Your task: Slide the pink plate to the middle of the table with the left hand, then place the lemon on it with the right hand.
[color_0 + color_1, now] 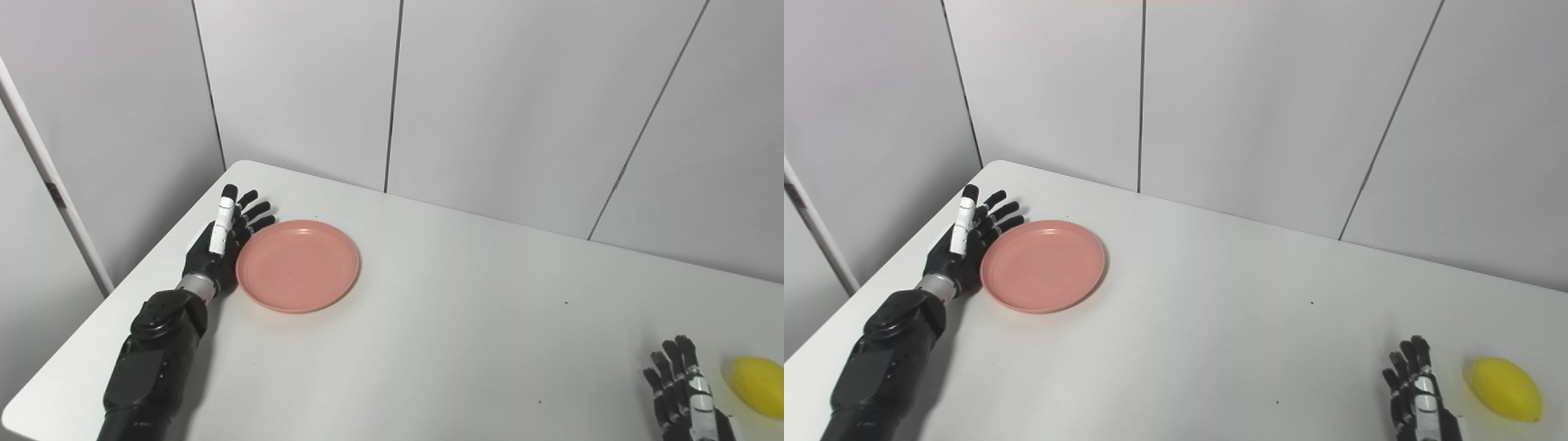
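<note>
The left hand (pixel 223 242) stands edge-on at the far-left part of the table (pixel 465 318), fingers spread and extended, holding nothing; its palm side lies against, or just beside, the left rim of the pink plate (pixel 298 265) — actual contact cannot be told from here. That is the relation the coming move turns on: the plate lies directly to the hand's right, toward the table's middle, so a sideways sweep to the right would likely push it where it is wanted. The plate is round and shallow, empty, sitting flat; it has no long axis to mind. Nothing stands between it and the middle of the table — only bare white surface with a few dark specks. The right hand (pixel 1418 395) rests low at the near-right edge, fingers apart and empty, with the lemon (pixel 1507 389) just beside it to its right, its long axis running roughly left to right. Lemon and plate are well apart. Grey wall panels back the table.
</note>
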